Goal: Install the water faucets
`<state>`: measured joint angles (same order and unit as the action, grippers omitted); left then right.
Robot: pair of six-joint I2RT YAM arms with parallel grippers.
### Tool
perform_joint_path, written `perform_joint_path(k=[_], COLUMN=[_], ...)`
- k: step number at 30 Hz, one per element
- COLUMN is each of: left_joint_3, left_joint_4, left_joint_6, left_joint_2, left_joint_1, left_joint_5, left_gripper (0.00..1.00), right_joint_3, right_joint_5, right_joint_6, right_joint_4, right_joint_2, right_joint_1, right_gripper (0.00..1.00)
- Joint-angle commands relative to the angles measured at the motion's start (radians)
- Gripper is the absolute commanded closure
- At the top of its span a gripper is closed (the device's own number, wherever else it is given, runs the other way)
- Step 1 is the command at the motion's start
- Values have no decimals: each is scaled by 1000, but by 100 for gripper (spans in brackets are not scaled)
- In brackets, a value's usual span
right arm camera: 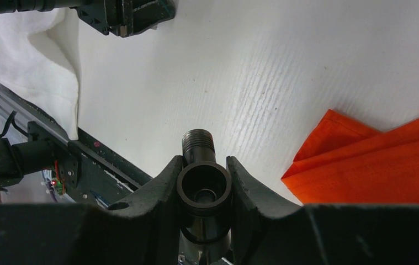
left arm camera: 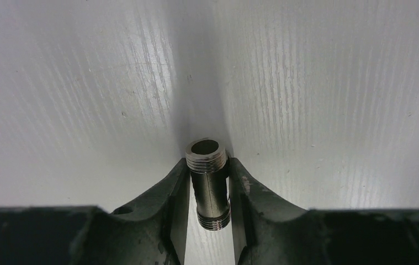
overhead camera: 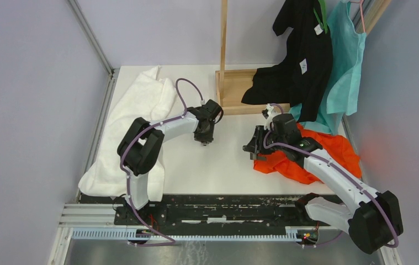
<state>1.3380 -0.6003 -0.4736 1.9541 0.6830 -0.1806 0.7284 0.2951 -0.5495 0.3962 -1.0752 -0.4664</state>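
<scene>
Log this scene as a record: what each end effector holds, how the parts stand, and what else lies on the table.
left end effector: shut on the smaller faucet fitting, a short tube threaded at both ends, pointing down at the table
right end effector: shut on the larger faucet fitting, open socket facing its camera
fittings: apart, not yet joined
cloths: white cloth at left, orange cloth at right
rear: wooden stand, black garment and teal garment hanging
</scene>
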Motion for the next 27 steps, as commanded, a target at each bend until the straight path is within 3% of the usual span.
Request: perform_joint_path(k=[1,3,4,7,11,15,17,18,23,27], left_joint_3=[40,41,44,65,-21,-44,-86,-96,-11,30], left_joint_4=[9,6,-1,-7,205,255,442,515,430,438], left_joint_6=[-33,-27,-26,1,-2,-51,-201,-285,-349,-438], left_joint_2=[4,-2,-6,-46,-187,-294,-335,-361,-406,-404], left_joint_1=[1,1,1,-2,-106,-198,-217,-215,-218,-215], left_joint_5=[3,12,12,62,610,913,1227,1290,1329,1359], left_gripper=[68,92,96,97,97,97,97,97,97,97], right_joint_3=[-10,-13,-14,-21,-30,-42,-75,-89,-60,-69], right_joint_5=[56,63,67,142,191,142,77,50,51,143], right_joint_6=[-56,-61,-63,-91,-92,25,72,99,248,339], right_joint_4=[-122,-128,-128,-189,-301,-305,-336,-352,-349,-473], right_joint_2=[-8,-18,-26,-19,49,226,371,434,557,569], right_joint_1=[0,0,-1,0,-1,-10,-21,-29,-40,-46], right_gripper=[99,99,99,99,99,99,99,99,99,99])
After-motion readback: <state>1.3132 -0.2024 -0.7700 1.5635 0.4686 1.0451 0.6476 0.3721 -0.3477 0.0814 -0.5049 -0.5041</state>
